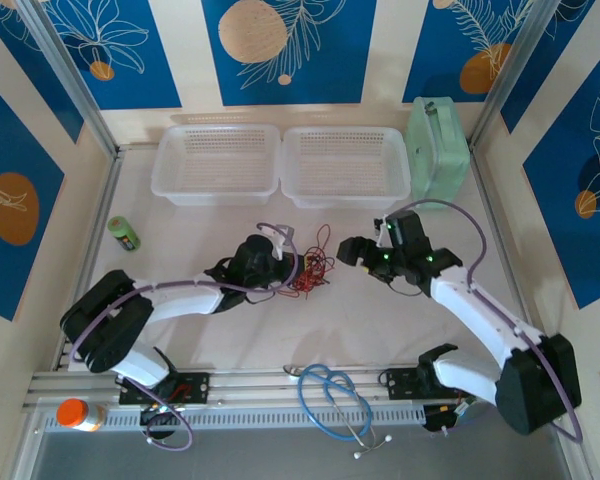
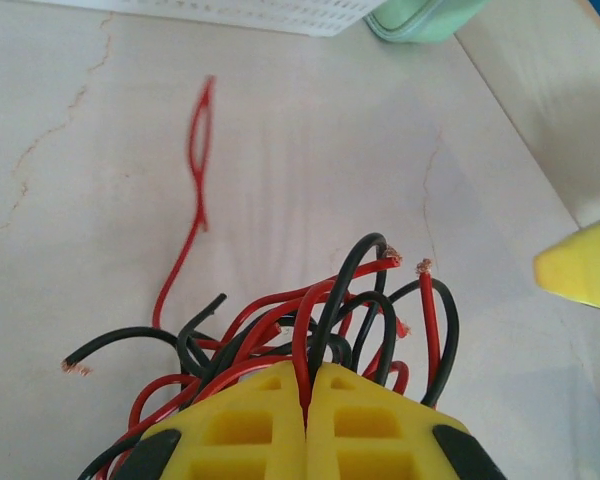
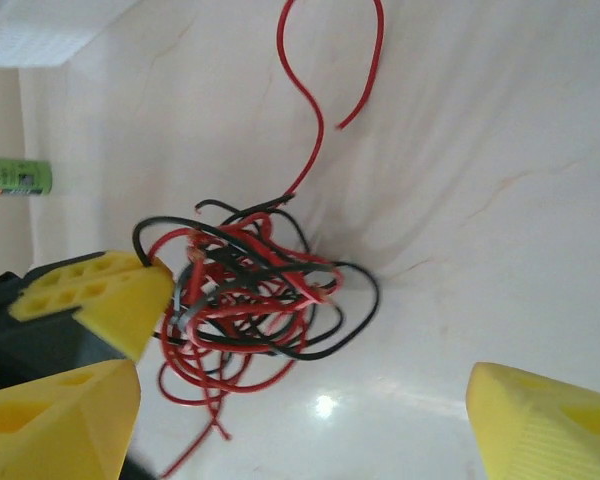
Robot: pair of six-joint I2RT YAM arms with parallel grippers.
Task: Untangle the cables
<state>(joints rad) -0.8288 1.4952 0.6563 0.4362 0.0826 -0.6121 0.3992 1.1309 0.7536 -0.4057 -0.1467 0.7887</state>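
The cables point(image 1: 310, 272) are a tangled bunch of thin red and black wires in the middle of the table, with one red strand point(image 2: 195, 170) trailing away from it. My left gripper point(image 2: 306, 385) is shut on a few of the bunch's red and black wires point(image 2: 320, 320), pinched between its yellow fingers. In the top view the left gripper point(image 1: 282, 264) sits at the bunch's left side. My right gripper point(image 3: 300, 420) stands open just right of the bunch point(image 3: 250, 295), nothing between its fingers point(image 3: 545, 420). From above, the right gripper point(image 1: 365, 258) is a short gap from the wires.
Two white baskets point(image 1: 217, 163) point(image 1: 345, 165) stand at the back, with a pale green container point(image 1: 438, 145) to their right. A green bottle point(image 1: 124, 233) lies at the left. A blue stethoscope point(image 1: 330, 400) and an orange-capped bottle point(image 1: 75, 412) rest by the near rail.
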